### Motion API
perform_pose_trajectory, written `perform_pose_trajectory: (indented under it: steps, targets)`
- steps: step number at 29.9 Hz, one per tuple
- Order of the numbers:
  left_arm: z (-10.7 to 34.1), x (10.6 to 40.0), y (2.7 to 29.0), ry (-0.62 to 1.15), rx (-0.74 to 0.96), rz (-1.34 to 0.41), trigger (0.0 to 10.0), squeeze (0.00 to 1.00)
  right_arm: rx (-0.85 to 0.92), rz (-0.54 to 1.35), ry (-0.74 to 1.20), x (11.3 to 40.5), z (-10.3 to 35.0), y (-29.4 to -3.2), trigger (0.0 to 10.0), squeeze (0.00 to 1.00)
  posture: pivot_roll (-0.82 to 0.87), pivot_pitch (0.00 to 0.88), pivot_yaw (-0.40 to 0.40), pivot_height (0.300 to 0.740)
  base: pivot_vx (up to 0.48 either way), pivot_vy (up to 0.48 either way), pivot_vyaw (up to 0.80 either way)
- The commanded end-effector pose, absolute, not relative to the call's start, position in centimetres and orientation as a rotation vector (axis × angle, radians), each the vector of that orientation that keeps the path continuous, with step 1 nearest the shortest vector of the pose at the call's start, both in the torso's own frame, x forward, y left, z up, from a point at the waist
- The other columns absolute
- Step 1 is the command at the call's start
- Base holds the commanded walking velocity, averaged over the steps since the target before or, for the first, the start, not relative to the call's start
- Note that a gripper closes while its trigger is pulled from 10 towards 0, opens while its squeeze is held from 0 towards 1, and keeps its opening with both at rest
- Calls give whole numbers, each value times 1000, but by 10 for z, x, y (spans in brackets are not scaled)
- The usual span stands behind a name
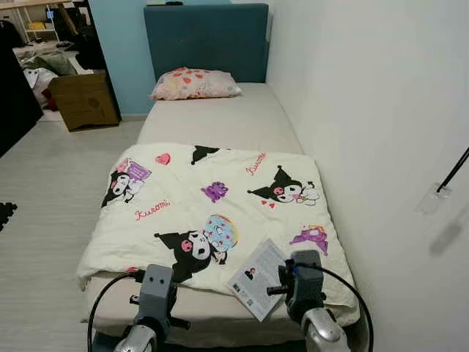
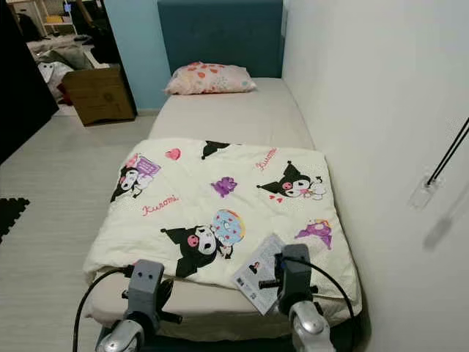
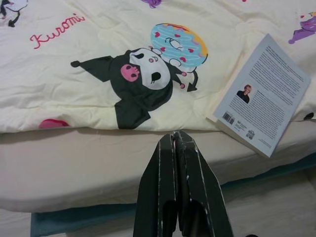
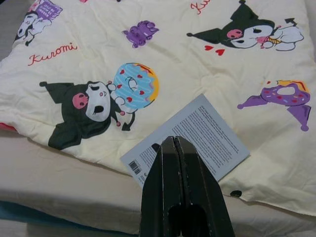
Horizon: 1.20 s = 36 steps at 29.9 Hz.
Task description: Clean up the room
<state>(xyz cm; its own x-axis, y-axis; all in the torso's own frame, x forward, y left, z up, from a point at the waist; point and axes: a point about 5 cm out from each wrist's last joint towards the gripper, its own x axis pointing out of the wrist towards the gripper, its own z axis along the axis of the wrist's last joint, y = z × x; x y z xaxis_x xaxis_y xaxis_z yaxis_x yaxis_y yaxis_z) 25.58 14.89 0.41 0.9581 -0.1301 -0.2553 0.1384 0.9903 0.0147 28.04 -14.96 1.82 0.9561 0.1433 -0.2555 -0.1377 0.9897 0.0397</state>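
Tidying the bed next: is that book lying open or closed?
Closed. The book lies flat on the blanket, back cover up, barcode and text showing.

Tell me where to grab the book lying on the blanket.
Take the book by its near corner, which pokes past the blanket edge over the bare mattress. It lies flat, so come from the foot of the bed with the right tool, one finger under that overhang, likely the easiest pinch.

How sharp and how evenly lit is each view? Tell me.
Head views: sharp and evenly lit, with wide-angle bending at the wall and a soft shadow beside the black cable. Left wrist view: crisp on the book, dim under the mattress edge. Right wrist view: sharp blanket, no glare.
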Motion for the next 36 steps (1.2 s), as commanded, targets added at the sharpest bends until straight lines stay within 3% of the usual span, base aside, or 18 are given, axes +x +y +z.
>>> perform_pose_trajectory:
  steps: [1, 12, 36]
  targets:
    - [-1, 253, 151, 288, 40, -131, 10000, 0, 32, 147, 290, 277, 13, -148, 10000, 0, -9, 65, 7, 695, 0, 0, 0]
    - [-2, 253, 153, 293, 45, -119, 10000, 0, 33, 154, 298, 277, 12, -147, 10000, 0, -11, 65, 6, 650, 0, 0, 0]
    - [-2, 255, 162, 299, 48, -62, 10000, 0, 23, 167, 300, 281, 13, -145, 10000, 0, -7, 60, 1, 650, 0, 0, 0]
